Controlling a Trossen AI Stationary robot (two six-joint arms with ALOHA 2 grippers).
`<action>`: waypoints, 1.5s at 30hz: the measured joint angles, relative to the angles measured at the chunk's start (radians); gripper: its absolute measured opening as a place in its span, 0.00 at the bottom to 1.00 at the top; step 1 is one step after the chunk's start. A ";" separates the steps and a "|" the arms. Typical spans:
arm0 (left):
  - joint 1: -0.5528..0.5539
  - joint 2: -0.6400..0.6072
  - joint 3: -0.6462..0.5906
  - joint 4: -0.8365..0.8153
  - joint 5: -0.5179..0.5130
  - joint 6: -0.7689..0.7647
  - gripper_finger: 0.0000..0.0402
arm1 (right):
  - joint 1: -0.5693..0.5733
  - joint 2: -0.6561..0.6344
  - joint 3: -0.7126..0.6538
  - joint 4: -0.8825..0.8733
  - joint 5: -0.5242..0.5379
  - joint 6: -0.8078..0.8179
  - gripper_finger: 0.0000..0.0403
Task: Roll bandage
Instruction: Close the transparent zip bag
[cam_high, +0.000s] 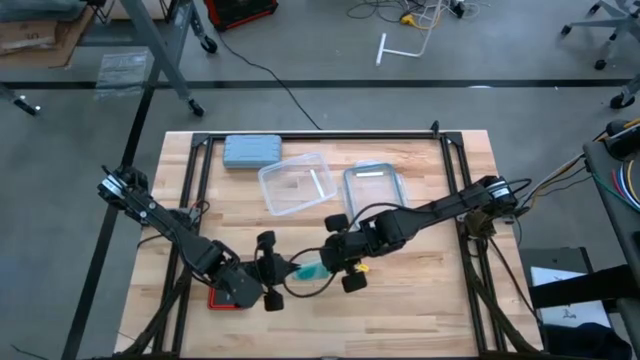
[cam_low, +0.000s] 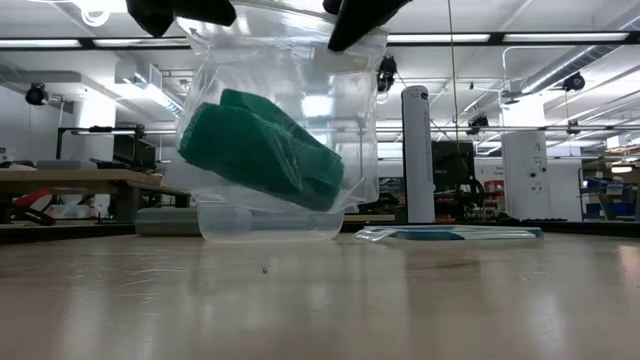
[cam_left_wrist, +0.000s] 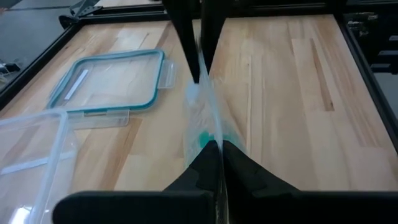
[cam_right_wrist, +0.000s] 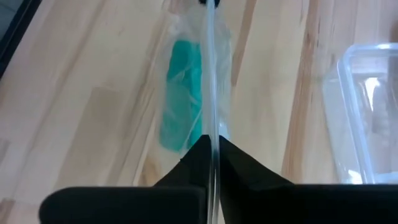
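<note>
Aloft, two pincers pinch one bagged bandage (cam_low: 262, 150).

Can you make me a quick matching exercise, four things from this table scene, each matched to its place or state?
Things:
1. bandage
2. clear bag
3. teal-rimmed lid
4. grey-blue case

Places or states:
A. flat on the table beside the clear container
B. at the table's far edge
C. inside the bag
D. pinched by the left claw and right claw, off the table

Pairs: 1-C, 2-D, 3-A, 4-B
</note>
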 joint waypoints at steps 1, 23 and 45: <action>-0.003 0.000 0.000 -0.008 0.000 -0.006 0.00 | 0.000 -0.001 0.000 -0.009 0.000 0.000 0.03; -0.012 0.000 -0.006 -0.053 0.004 -0.073 0.00 | 0.000 -0.002 0.001 -0.102 -0.034 0.053 0.22; -0.009 0.000 -0.004 -0.042 -0.026 -0.077 0.00 | 0.000 0.040 0.001 0.141 0.019 0.016 0.23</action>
